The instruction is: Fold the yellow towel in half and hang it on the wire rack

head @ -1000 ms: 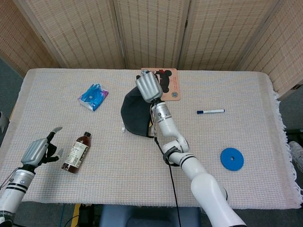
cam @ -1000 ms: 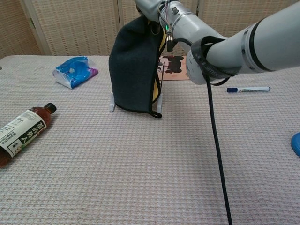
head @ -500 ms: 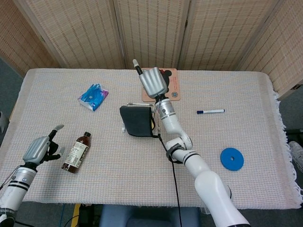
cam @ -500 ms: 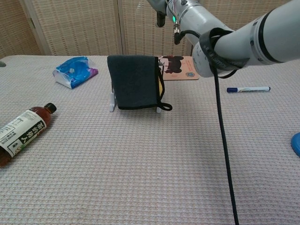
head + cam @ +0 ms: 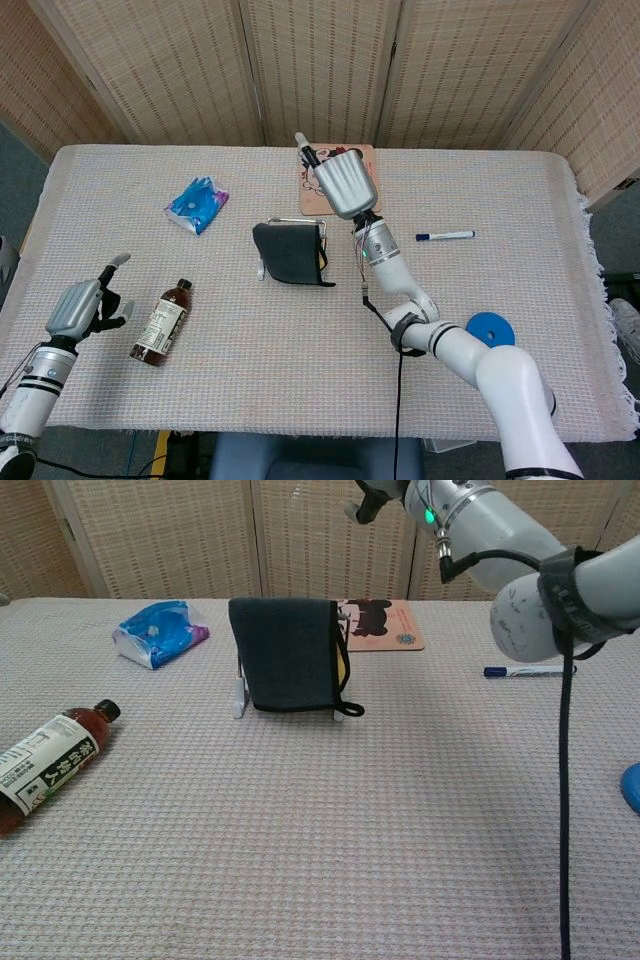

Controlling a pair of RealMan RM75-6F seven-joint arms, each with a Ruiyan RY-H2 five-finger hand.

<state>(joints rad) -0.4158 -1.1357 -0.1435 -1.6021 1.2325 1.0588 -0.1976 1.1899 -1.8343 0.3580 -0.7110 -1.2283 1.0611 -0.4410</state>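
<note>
On the table, head view:
Surface: a woven beige cloth covers the table point(image 5: 300, 330); cane screens stand behind the far edge.
Towel: the towel point(image 5: 288, 254), dark side out, hangs folded over the wire rack point(image 5: 318, 236) near the table's middle, toward the far edge.
Right hand: the right hand point(image 5: 343, 183) is raised beside the rack, apart from the towel, fingers loosely apart, holding nothing.
Left hand: the left hand point(image 5: 80, 306) hovers at the near left corner, fingers spread, empty, just beside a bottle point(image 5: 162, 322).

On the table, chest view:
Towel: yellow shows along its right edge.
Right hand: a fingertip shows at the top edge, the wrist and forearm at the upper right.
Others: blue packet point(image 5: 158, 631) far left, marker point(image 5: 528, 670) right.
</note>
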